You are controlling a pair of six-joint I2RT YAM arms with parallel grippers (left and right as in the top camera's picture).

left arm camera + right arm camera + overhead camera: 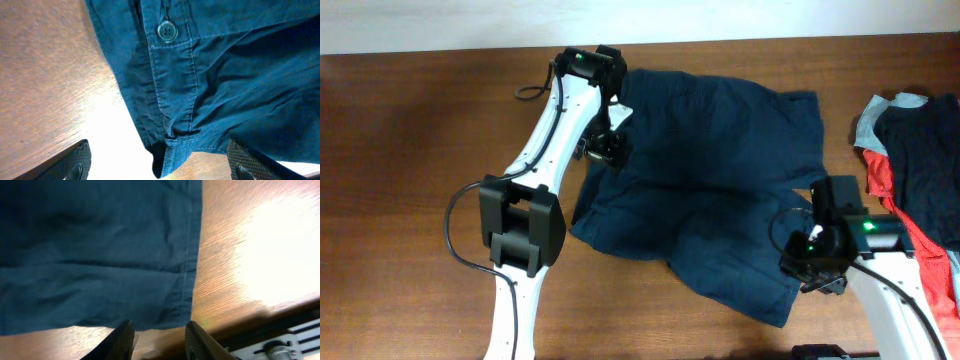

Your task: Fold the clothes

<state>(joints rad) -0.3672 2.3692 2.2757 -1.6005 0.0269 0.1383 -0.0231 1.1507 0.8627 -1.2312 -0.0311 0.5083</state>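
navy shorts (705,190) lie rumpled mid-worktop (410,150). left hand (160,162) hangs spread wide over the waistband (172,65) at 10 o'clock, right hand (157,339) slightly parted, empty, by the leg hem (192,275) at 4 o'clock; best to smooth wrinkles flat before gripping corners

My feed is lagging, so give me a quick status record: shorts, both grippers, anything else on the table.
shorts: dark navy, spread out on the table, not folded
left gripper: wide open over the waistband end near the button, nothing held
right gripper: jaws slightly apart beside a leg hem, nothing held
other: heap of clothes by the right arm, apart from the shorts
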